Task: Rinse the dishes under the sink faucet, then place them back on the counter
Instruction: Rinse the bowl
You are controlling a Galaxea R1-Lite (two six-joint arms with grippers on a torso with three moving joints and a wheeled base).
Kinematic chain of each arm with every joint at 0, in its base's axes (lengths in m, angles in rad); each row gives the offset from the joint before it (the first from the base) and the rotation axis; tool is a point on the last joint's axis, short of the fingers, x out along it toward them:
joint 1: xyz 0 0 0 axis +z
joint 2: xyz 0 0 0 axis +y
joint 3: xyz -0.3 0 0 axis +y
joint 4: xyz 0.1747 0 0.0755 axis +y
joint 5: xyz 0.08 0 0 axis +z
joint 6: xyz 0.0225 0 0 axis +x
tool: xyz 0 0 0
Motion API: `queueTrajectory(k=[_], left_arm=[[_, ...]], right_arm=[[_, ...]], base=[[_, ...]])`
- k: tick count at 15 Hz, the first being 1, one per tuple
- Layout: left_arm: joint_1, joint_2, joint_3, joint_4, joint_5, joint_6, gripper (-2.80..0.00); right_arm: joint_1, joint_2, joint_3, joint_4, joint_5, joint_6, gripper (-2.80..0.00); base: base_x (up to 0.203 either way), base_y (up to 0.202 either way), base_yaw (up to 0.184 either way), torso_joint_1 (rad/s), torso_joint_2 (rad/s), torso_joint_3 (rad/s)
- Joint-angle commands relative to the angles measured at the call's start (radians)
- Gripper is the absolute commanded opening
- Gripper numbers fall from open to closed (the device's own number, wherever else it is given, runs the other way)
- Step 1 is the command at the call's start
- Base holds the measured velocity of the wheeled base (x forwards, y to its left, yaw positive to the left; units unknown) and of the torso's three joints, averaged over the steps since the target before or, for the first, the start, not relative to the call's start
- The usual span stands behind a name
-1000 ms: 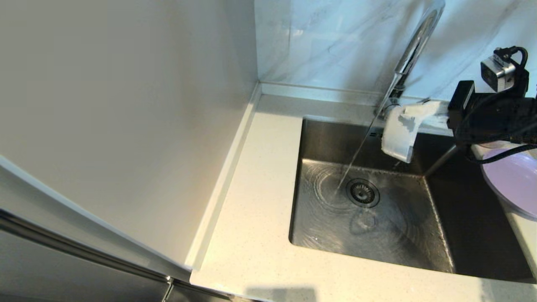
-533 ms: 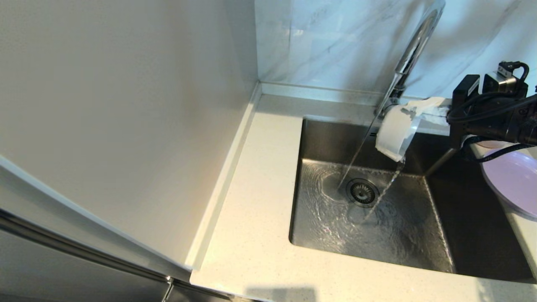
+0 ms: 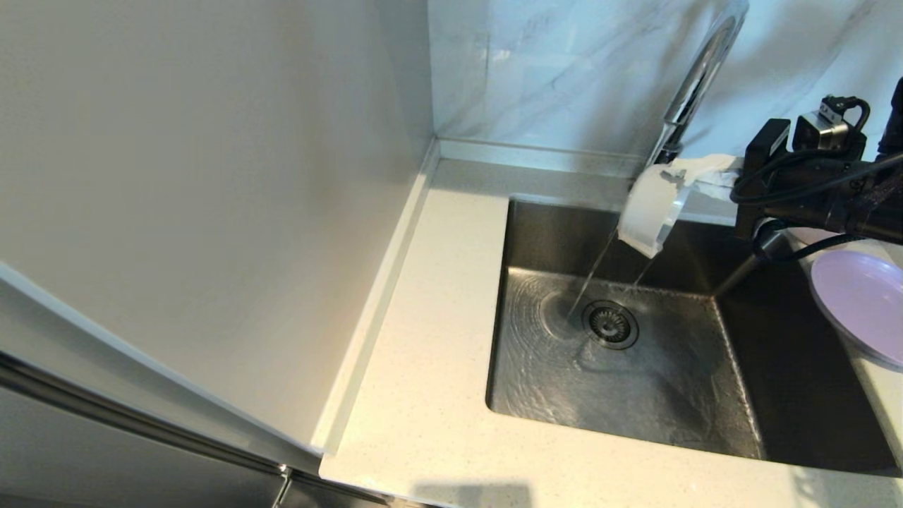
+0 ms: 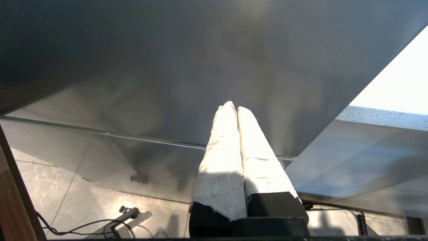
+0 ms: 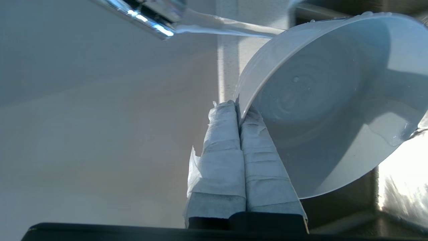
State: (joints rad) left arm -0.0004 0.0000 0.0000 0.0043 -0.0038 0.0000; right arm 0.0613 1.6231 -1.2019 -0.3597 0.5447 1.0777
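Note:
My right gripper (image 3: pixel 688 176) is shut on the rim of the small pale bowl (image 3: pixel 647 208), holding it tipped on its side over the back of the steel sink (image 3: pixel 656 395), right beside the faucet (image 3: pixel 695 77). Water runs from the tap past the bowl to the basin floor near the drain strainer (image 3: pixel 610 324). In the right wrist view the taped fingers (image 5: pixel 230 140) pinch the wet bowl (image 5: pixel 334 100) at its rim. The lilac plate (image 3: pixel 857 303) lies on the counter (image 3: pixel 423 395) right of the sink. My left gripper (image 4: pixel 233 107) is shut and empty, parked left of the counter.
A tall pale panel (image 3: pixel 211 212) stands along the counter's left side. Grey-veined marble tiles (image 3: pixel 550 70) rise behind the low back edge. A dark glossy cabinet front (image 4: pixel 200 67) and floor cables (image 4: pixel 110 221) show in the left wrist view.
The right gripper has carried the bowl left and slightly up, closer to the tap, tipping it further; water poured out of the bowl half a second ago and now only dribbles.

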Motion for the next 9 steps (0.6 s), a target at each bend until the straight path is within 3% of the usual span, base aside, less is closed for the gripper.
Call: queueTrajectory(k=[1,9], left_arm=[[0.000,0.000,0.000,0.000,0.001,0.000,-2.80],[0.000,0.000,0.000,0.000,0.001,0.000,-2.80]], right_arm=[[0.009,0.025,-0.003,-0.017,0.010,0.008,-2.80],[0.016,0.098,-0.063,-0.036,0.011,0.007,-2.80]], base=[[0.000,0.000,0.000,0.000,0.00,0.000],[0.000,0.000,0.000,0.000,0.00,0.000]])
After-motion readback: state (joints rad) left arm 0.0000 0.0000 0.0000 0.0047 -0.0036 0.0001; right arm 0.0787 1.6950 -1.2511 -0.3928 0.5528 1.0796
